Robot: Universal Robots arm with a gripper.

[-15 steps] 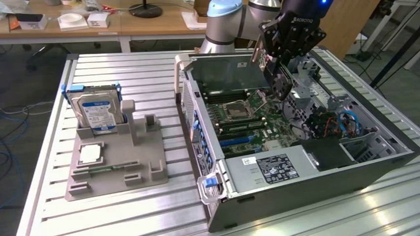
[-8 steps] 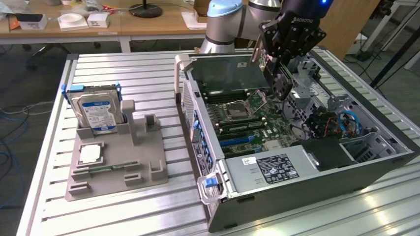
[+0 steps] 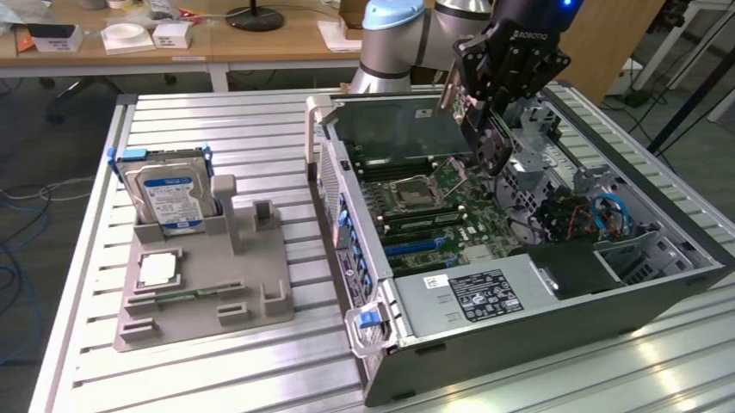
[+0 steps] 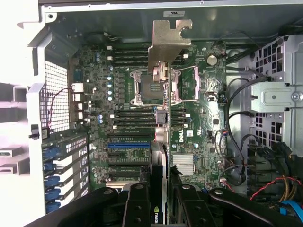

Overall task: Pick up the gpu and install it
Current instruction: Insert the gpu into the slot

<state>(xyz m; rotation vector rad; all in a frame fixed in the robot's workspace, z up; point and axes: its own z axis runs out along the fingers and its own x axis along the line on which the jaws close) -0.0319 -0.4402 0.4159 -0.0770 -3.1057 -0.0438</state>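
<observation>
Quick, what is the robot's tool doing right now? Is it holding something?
Tool: closed on the thin, flat, dark green circuit card with a silvery metal bracket, holding it over the open grey computer case.

The computer case (image 3: pixel 517 284) lies on the counter (image 3: pixel 230 129) at the exterior view's right. The holder (image 3: pixel 206 292) sits well apart at its left, with a hard drive (image 3: pixel 170 196) upright in it. The gpu (image 3: pixel 397 129) hangs over the motherboard (image 3: pixel 448 206) inside the case, clamped between the fingers (image 4: pixel 137 203).
</observation>
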